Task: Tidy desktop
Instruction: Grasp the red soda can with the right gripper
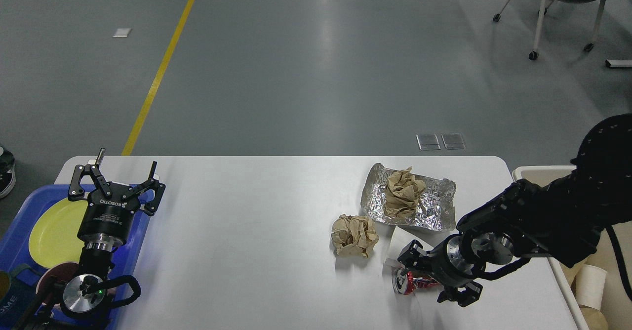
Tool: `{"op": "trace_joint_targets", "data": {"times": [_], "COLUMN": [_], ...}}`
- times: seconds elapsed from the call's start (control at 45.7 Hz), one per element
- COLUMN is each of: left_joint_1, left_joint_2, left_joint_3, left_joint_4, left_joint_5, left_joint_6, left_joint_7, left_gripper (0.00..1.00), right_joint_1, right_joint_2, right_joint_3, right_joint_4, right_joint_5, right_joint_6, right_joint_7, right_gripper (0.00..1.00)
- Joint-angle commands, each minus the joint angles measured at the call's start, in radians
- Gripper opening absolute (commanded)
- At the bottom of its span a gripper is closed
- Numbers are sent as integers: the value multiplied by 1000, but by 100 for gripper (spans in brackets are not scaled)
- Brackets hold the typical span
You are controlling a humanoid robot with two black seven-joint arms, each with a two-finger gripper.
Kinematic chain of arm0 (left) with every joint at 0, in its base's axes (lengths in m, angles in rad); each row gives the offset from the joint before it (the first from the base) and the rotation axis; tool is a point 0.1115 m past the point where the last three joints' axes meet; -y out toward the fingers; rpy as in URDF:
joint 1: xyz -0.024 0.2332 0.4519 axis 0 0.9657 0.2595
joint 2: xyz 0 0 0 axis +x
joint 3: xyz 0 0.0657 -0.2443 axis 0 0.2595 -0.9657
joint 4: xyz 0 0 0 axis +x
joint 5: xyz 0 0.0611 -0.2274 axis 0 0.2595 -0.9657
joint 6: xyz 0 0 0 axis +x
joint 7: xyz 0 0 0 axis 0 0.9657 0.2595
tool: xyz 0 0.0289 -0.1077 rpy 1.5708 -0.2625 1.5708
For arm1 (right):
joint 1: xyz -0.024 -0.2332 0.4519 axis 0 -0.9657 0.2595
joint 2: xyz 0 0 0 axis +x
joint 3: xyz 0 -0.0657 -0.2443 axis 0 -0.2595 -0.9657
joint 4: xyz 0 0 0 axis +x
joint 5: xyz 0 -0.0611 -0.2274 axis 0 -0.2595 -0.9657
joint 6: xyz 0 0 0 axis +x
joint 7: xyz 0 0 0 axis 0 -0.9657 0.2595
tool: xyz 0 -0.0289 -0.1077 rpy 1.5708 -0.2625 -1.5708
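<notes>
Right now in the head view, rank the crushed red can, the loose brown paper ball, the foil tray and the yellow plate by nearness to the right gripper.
From the right gripper:
1. Crushed red can, right at its fingers.
2. Loose brown paper ball, up and left.
3. Foil tray, behind, only slightly farther than the ball.
4. Yellow plate, far left.
</notes>
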Motion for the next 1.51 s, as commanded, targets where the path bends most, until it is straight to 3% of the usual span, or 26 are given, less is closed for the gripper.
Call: {"op": "trace_joint_targets", "data": {"times": [0.0,0.219,1.029,1.073,1.204,1.292,1.379,1.489], "left_joint_1": [0,0,0,0,0,0,0,0], "left_joint_2": [0,0,0,0,0,0,0,0], "left_joint_3": [0,0,0,0,0,0,0,0], "left_joint_4": [0,0,0,0,0,0,0,0], "left_joint_5": [0,0,0,0,0,0,0,-2], "left_joint_6": [0,0,0,0,0,0,0,0], "left_joint_7": [0,0,0,0,0,0,0,0], "left_gripper": [96,96,96,96,96,96,96,96], "right_joint_1": [-22,-30,-128,-130,-130,-130,-125,-120], "right_joint_2": [0,-2,20,20,21,21,18,10], "right_joint_3": [-3,-3,3,3,2,3,2,-1], "right_joint_4": [-32,-35,-95,-96,-95,-95,-92,-89], "right_joint_5": [47,98,121,123,123,123,126,138], "right_joint_6": [-38,-54,-124,-124,-120,-121,-117,-115], "right_joint_7": [0,-3,-3,-5,-5,-5,-6,-8], "right_gripper": [86,76,75,68,32,24,0,0]}}
